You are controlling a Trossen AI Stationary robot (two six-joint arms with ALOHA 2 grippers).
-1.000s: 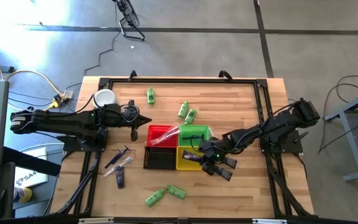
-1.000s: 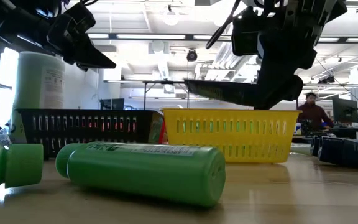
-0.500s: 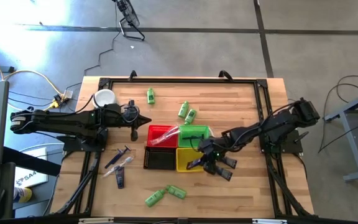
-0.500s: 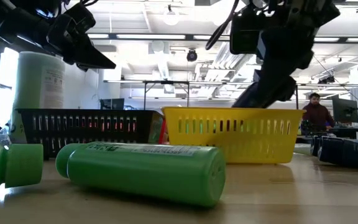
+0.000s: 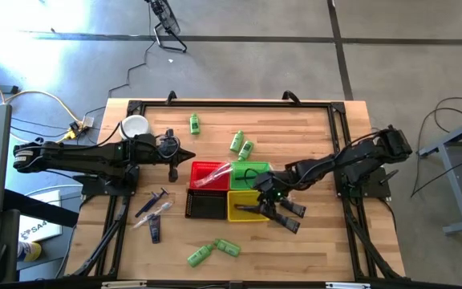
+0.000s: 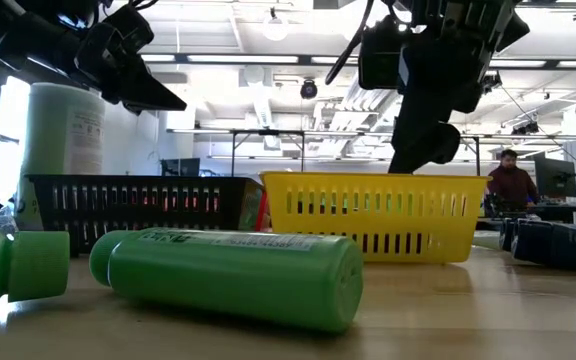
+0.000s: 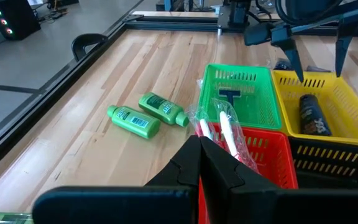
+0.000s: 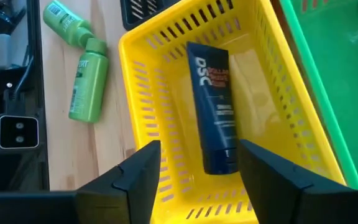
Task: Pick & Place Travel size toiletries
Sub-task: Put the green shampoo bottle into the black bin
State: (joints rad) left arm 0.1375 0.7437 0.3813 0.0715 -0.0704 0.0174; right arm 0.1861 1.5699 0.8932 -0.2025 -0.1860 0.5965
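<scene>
A dark tube [image 8: 216,115] is seen lying inside the yellow basket [image 8: 143,46], the right gripper [image 8: 194,180] poised directly above with fingers spread and empty; this drop appears complete. The left gripper [image 5: 172,154], fingers pressed together, is parked at nine o'clock. A fresh pick is called for next. Two green bottles [image 8: 79,53] are counted beside the basket, at six o'clock on the table.
</scene>
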